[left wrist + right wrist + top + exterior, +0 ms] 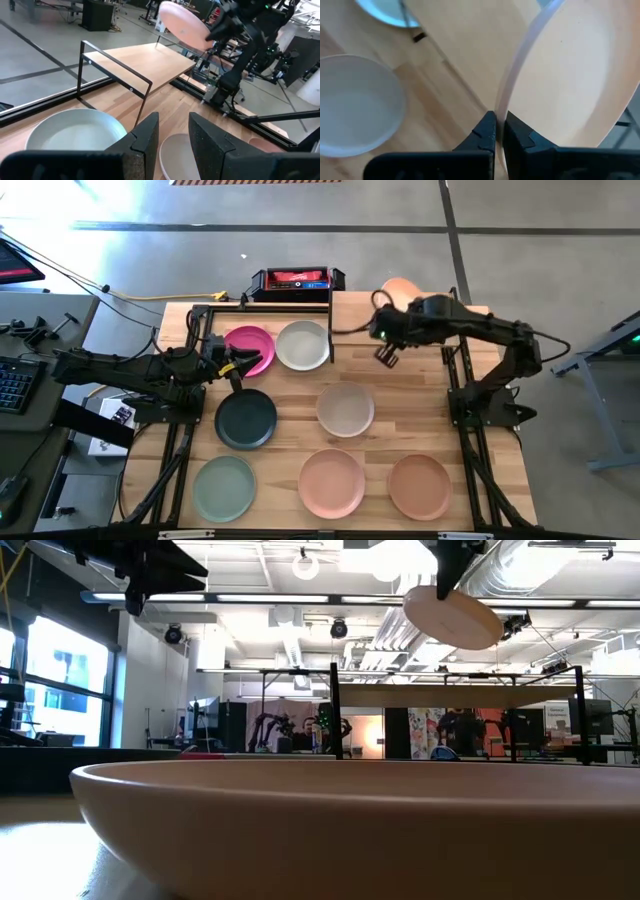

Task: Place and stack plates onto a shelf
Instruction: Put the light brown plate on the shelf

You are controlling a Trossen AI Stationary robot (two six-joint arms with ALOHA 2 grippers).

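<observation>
Because the right gripper (496,131) is clenched on the rim of a peach plate (570,75), that plate hangs tilted at upper right of the high view, above the shelf (145,62), which we judge its destination; the edge grip leaves the underside free for setting down; the left gripper (172,140) waits at centre left, fingers apart and holding nothing, near the magenta plate (249,349); seven plates lie on the table (290,450).

We log seven plates flat on the table: magenta plate (249,349) and light grey plate (303,345) at upper centre, left of the shelf (145,62); dark teal plate (246,419), beige plate (346,409) mid-frame; sage plate (225,488), pink plate (331,482), brown plate (420,486) along the bottom. Peach plate (570,75) is airborne, tilted, upper right.
</observation>
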